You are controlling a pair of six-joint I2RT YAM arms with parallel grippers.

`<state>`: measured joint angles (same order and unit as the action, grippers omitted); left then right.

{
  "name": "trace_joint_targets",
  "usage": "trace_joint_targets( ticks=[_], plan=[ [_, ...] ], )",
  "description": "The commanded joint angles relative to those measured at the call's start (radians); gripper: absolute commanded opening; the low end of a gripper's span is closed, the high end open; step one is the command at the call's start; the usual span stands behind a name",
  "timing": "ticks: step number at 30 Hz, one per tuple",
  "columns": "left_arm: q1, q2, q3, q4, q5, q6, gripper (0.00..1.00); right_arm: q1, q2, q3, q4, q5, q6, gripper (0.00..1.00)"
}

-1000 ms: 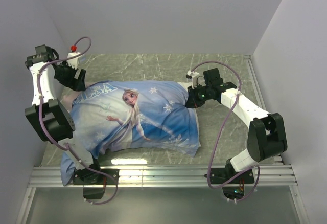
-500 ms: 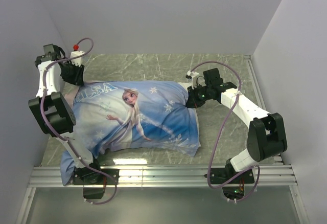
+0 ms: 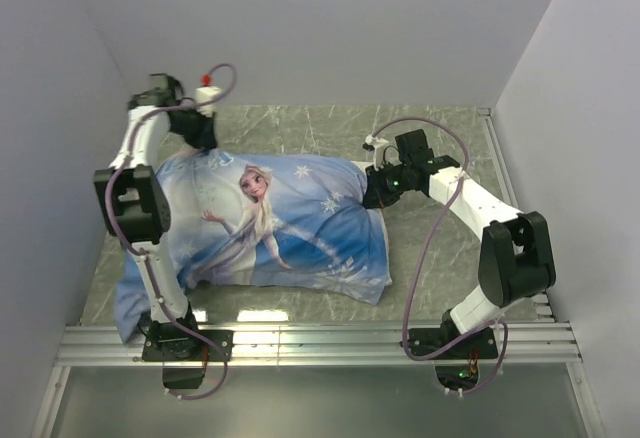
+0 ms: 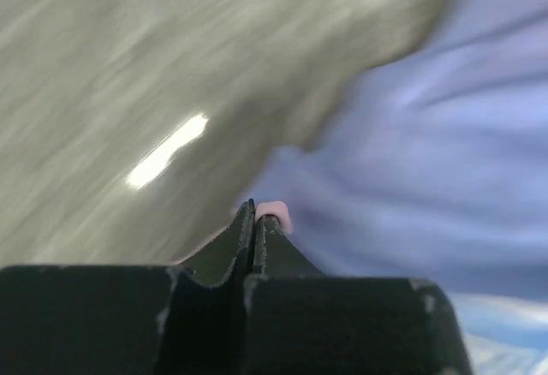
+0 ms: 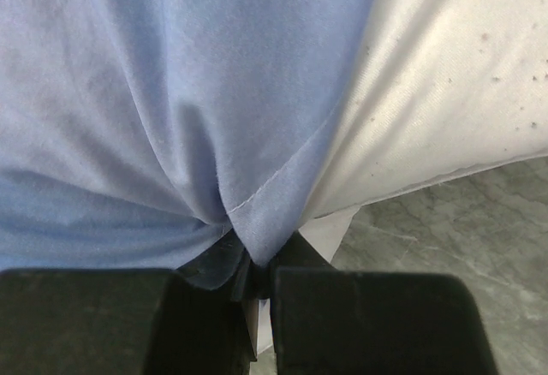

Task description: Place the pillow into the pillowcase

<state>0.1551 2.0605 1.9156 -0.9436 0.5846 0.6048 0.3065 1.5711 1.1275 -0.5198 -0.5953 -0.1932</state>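
Now clamped on pillowcase [image 3: 300, 228] corner, left end effector [image 4: 257, 214] swung right; right end effector [image 5: 257, 259] pinches its edge

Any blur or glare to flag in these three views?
Left wrist view: grey marbled table smeared by motion blur, one bright glare streak; only the left arm's black fingers are crisp. Right wrist view: sharp, the seam of the blue printed fabric pillowcase and the plump white pillow read clearly. Top external view: sharp except for the motion-blurred left arm, evenly lit, a pale glare strip at the table's near edge.
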Motion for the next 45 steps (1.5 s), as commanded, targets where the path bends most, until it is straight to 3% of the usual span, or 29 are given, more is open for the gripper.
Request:
trace_joint_targets(
  ticks=[1,3,8,11,12,14,15,18,20,24,26,27,28,31,33,38,39,44,45],
  plan=[
    [-0.222,0.023,0.057,0.073,0.309,-0.13,0.0,0.022,0.044,0.07,0.081,-0.004,0.038,0.0],
    [-0.32,0.015,0.063,0.142,0.352,-0.215,0.0,0.025,0.053,0.08,0.09,-0.018,0.061,0.0],
    [-0.411,-0.026,0.051,0.369,0.362,-0.447,0.01,0.02,0.05,0.074,0.109,-0.011,0.093,0.0],
    [-0.393,-0.025,0.08,0.362,0.252,-0.479,0.26,-0.007,0.053,0.06,0.126,-0.012,0.126,0.0],
    [-0.359,-0.03,0.097,0.321,0.23,-0.47,0.52,-0.017,0.056,0.06,0.127,-0.021,0.135,0.0],
    [-0.304,-0.083,0.112,0.278,0.193,-0.435,0.75,-0.043,0.05,0.051,0.13,-0.031,0.155,0.0],
    [-0.24,-0.114,0.103,0.238,0.178,-0.418,0.99,-0.047,0.047,0.046,0.132,-0.037,0.161,0.0],
    [-0.102,-0.249,0.022,0.056,0.138,-0.234,0.99,-0.053,0.018,0.014,0.127,-0.057,0.192,0.0],
    [-0.027,-0.362,-0.047,-0.05,0.129,-0.036,0.99,-0.053,-0.006,-0.018,0.144,-0.077,0.241,0.0],
    [0.179,-0.529,-0.341,-0.214,0.028,0.339,0.98,-0.052,-0.013,-0.047,0.147,-0.107,0.314,0.0],
    [0.216,-0.615,-0.456,-0.277,-0.024,0.441,0.96,-0.052,-0.006,-0.057,0.132,-0.11,0.334,0.0],
    [0.24,-0.649,-0.589,-0.267,-0.055,0.472,0.92,-0.052,-0.002,-0.055,0.116,-0.106,0.337,0.13],
    [0.247,-0.683,-0.654,-0.252,-0.105,0.525,0.91,-0.053,0.004,-0.043,0.072,-0.095,0.336,0.18],
    [0.251,-0.862,-0.892,-0.157,-0.153,0.608,0.89,-0.099,0.012,-0.037,0.003,-0.09,0.328,0.4],
    [0.25,-0.936,-1.046,-0.048,-0.158,0.656,0.94,-0.15,0.006,-0.04,-0.032,-0.136,0.337,0.53],
    [0.158,-1.126,-1.297,0.305,-0.244,0.676,0.99,-0.168,0.01,-0.024,-0.14,-0.205,0.314,0.55],
    [0.117,-1.143,-1.364,0.465,-0.262,0.664,0.99,-0.168,0.012,-0.029,-0.15,-0.231,0.322,0.6],
    [0.052,-1.192,-1.562,0.969,-0.376,0.665,0.99,-0.158,0.036,-0.092,-0.143,-0.291,0.356,0.61],
    [0.05,-1.194,-1.625,1.029,-0.39,0.697,0.99,-0.15,0.041,-0.101,-0.132,-0.296,0.363,0.67]
  ],
)
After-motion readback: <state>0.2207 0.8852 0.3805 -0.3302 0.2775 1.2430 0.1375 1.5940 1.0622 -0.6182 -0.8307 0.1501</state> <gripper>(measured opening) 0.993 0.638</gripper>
